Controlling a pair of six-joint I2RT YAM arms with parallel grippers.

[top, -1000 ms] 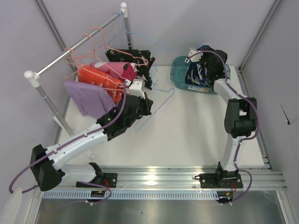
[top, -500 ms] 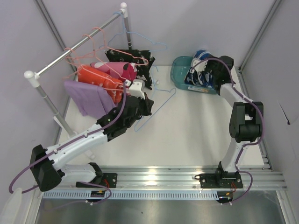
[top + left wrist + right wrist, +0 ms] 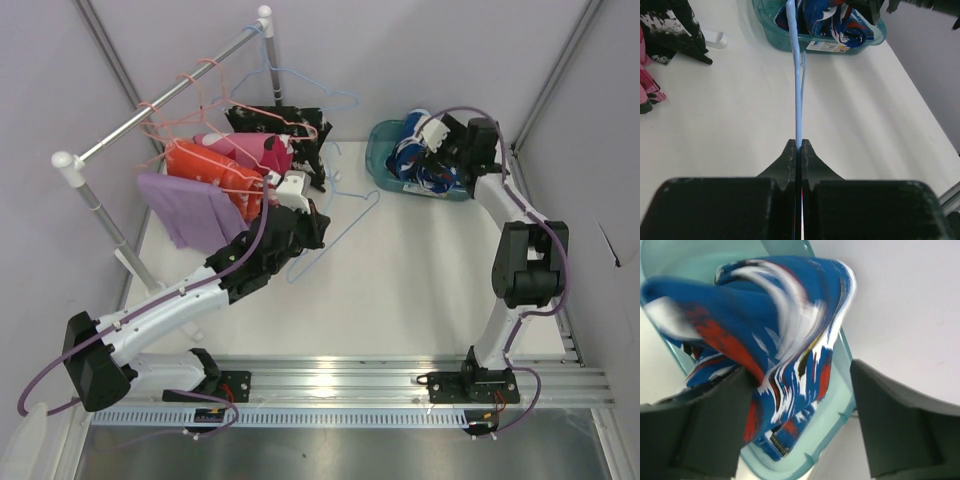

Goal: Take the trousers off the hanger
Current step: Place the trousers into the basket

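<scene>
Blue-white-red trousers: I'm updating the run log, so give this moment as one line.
left gripper: shut on blue hanger | right gripper: open | blue-white-red trousers: loose between right jaws, over teal basket

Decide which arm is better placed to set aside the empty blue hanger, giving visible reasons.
Left, probably: the left gripper is shut on the blue hanger, while the right gripper stands open over the basket, farther off.
</scene>
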